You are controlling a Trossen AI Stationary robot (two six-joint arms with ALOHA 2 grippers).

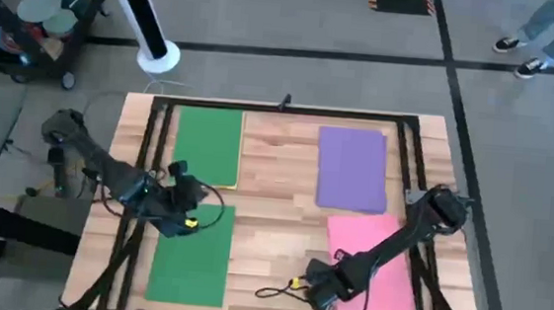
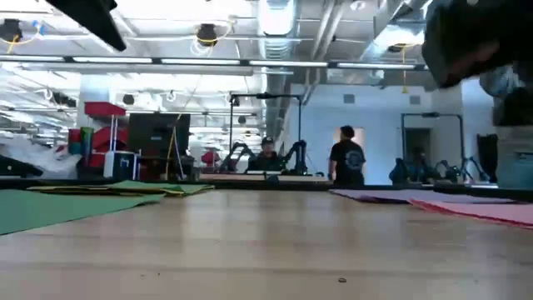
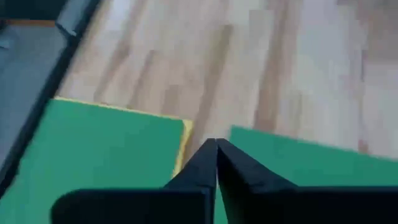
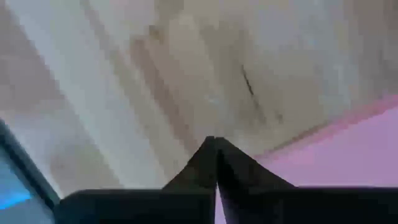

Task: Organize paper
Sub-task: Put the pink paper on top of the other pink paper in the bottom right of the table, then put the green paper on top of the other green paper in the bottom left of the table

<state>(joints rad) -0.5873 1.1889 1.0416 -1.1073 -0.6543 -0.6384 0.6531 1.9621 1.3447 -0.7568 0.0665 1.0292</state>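
Observation:
Four coloured sheets lie flat on the wooden table. A green sheet (image 1: 208,145) at the far left rests on a yellow sheet (image 3: 184,134), of which only an edge shows. A second green sheet (image 1: 189,262) lies near left, a purple one (image 1: 352,169) far right and a pink one (image 1: 373,262) near right. My left gripper (image 1: 189,206) (image 3: 216,144) is shut and hovers over the gap between the two green sheets. My right gripper (image 1: 314,292) (image 4: 216,140) is shut, above the table beside the pink sheet's (image 4: 348,149) near left corner. No dark grey sheet shows.
A dark metal frame (image 1: 149,145) runs around the table's sides. Bare wood (image 1: 272,224) lies down the middle between the left and right sheets. A cable (image 1: 276,292) trails by my right gripper. People stand in the room beyond the table (image 2: 346,158).

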